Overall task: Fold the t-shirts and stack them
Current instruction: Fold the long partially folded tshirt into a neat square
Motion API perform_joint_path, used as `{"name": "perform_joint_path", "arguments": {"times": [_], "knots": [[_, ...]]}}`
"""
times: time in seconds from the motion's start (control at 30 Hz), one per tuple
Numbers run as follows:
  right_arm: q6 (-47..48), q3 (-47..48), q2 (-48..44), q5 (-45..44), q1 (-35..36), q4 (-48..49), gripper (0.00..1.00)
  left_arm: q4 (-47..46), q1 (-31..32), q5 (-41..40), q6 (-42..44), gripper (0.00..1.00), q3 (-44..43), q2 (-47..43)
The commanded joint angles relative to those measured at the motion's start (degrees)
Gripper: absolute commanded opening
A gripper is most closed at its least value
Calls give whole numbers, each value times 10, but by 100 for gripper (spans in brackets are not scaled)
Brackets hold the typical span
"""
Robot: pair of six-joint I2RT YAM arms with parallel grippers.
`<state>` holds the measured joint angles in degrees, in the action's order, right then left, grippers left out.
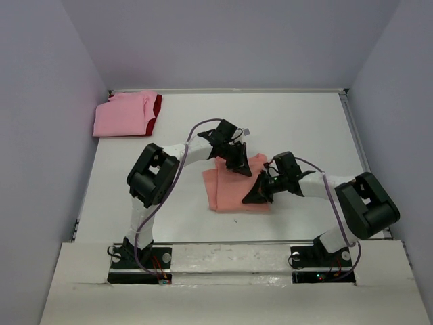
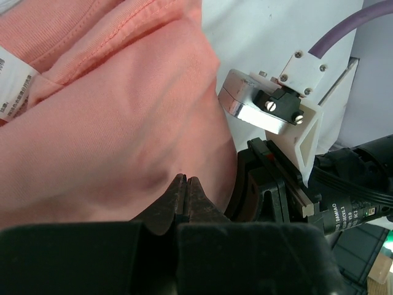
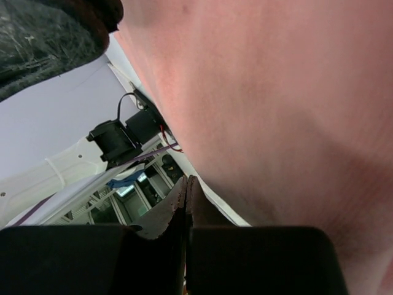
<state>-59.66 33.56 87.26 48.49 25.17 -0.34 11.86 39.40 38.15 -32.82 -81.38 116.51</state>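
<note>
Overhead, white table (image 1: 304, 128). Holds a salmon-orange t-shirt (image 1: 230, 193) part-folded at centre, plus a pink t-shirt (image 1: 122, 115) folded over a dark red t-shirt (image 1: 157, 108) in the far left corner. Looks soft, light and limp: likely sags and creases wherever unsupported, so best pinched at two corners along one edge. Left gripper (image 2: 186, 181): clamped tight, smooth salmon cloth at its tips. Right gripper (image 3: 187, 181): closed too, at the cloth's edge; grip unclear.

Your left arm (image 1: 152, 177) and right arm (image 1: 360, 203) both have fat black joints and white tubes. A purple cable (image 2: 344, 32) loops along each. Small screws (image 2: 298, 55) hold a white bracket (image 2: 301, 72). The jaws are black.
</note>
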Motion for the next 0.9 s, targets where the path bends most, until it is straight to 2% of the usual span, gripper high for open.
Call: {"name": "perform_joint_path", "arguments": {"times": [0.0, 0.2, 0.33, 0.5, 0.7, 0.87], "knots": [[-12, 1, -1, 3, 13, 33, 0, 5, 1, 9, 11, 0, -17, -1], [11, -11, 28, -4, 18, 27, 0, 11, 1, 7, 13, 0, -20, 9], [63, -1, 74, -18, 23, -33, 0, 19, 1, 7, 16, 0, -32, 17], [98, -3, 111, -33, 23, -60, 0, 32, 1, 3, 22, 0, -46, 21], [151, 48, 173, -81, 23, -161, 0, 40, -1, 3, 25, 0, -51, 21], [158, 58, 173, -107, 23, -190, 0, 43, -3, 1, 28, 0, -54, 23]]}}
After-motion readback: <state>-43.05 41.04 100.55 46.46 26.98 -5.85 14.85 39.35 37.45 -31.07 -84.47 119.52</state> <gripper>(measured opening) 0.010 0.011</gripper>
